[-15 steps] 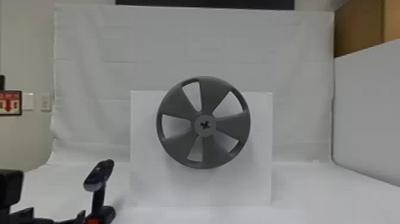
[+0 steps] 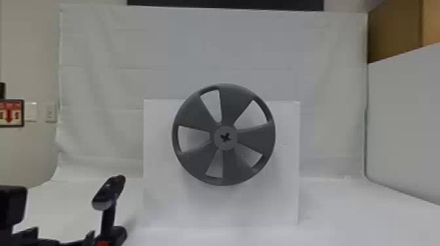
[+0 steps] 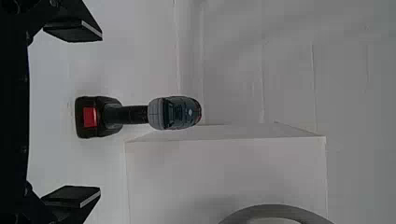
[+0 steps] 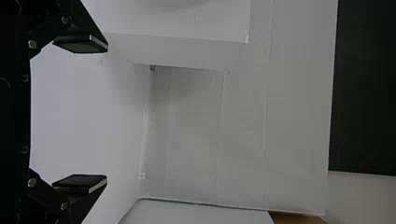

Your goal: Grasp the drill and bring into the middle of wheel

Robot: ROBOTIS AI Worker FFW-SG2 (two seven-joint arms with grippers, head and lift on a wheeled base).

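In the head view, the left gripper (image 2: 64, 234) reaches in low with its fingers spread, and the drill (image 2: 109, 204) stands upright on the white table (image 2: 353, 212), near the fingers on the wheel side. The wheel (image 2: 226, 137) is mounted on a white block (image 2: 163, 209), farther from the jaws than the drill and well apart from them; its cross-marked centre is the eventual target. In the left wrist view, the drill shows in the span between the two fingers, about midway, with the grip looking clear of both. The step in hand looks to be the approach: keep that centring, come forward slowly, and settle the finger height on the narrow grip rather than the wide battery foot before closing. Brushing the foot could tip the drill; a square, firm squeeze should keep it from swivelling later on the way to the wheel. These jaws stand wide apart, holding nothing, with no sure contact on the drill, though its depth relative to the fingertips is hard to judge. In the right wrist view, the right gripper (image 4: 107, 113) waits with its jaws well apart and nothing between them.
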